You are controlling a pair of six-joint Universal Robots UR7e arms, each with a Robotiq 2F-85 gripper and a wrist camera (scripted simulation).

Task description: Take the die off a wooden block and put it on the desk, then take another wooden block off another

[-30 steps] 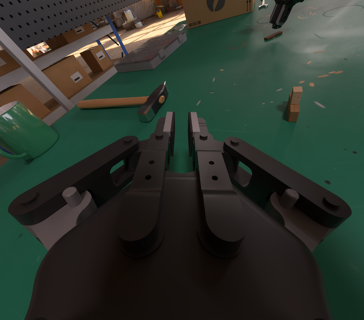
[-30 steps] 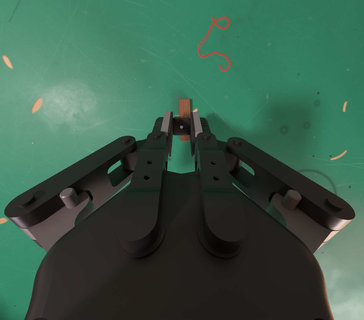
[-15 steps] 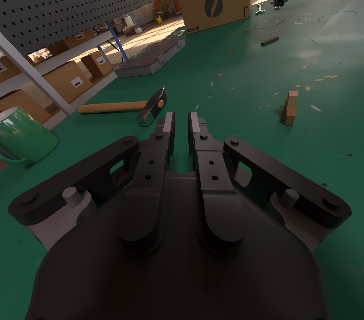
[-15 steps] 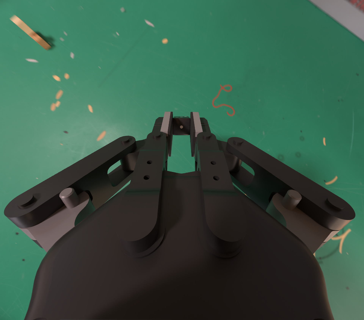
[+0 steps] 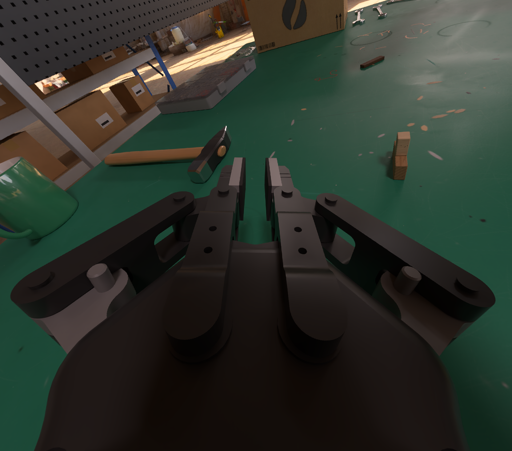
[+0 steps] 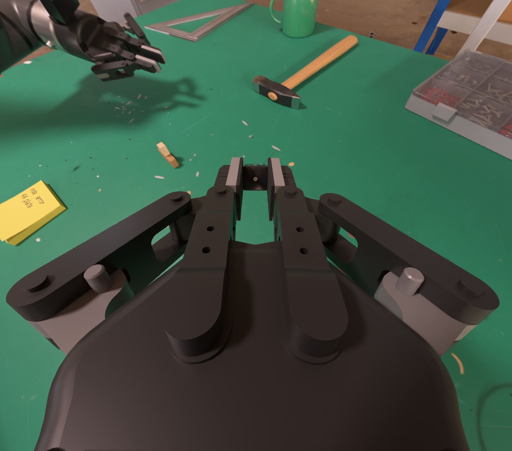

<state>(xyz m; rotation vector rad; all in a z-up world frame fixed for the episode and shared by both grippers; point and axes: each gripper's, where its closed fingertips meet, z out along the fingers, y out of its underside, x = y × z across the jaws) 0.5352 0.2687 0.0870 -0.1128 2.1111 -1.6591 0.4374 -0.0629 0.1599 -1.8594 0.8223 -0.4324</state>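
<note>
Here the right gripper (image 6: 255,174) clamps one dark die (image 6: 255,179) between its pads, carried above the green desk (image 6: 360,174), likely awaiting set-down. Left of the die, two stacked wooden blocks (image 6: 167,155) stand near one hammer (image 6: 302,71). The left gripper (image 5: 255,170) hovers empty, fingers narrowly parted.

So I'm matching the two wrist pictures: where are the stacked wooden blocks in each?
Left wrist view: stacked wooden blocks at right of middle, upright.
Right wrist view: stacked wooden blocks left of centre, seen leaning.
Shared landmark: the hammer.
</note>
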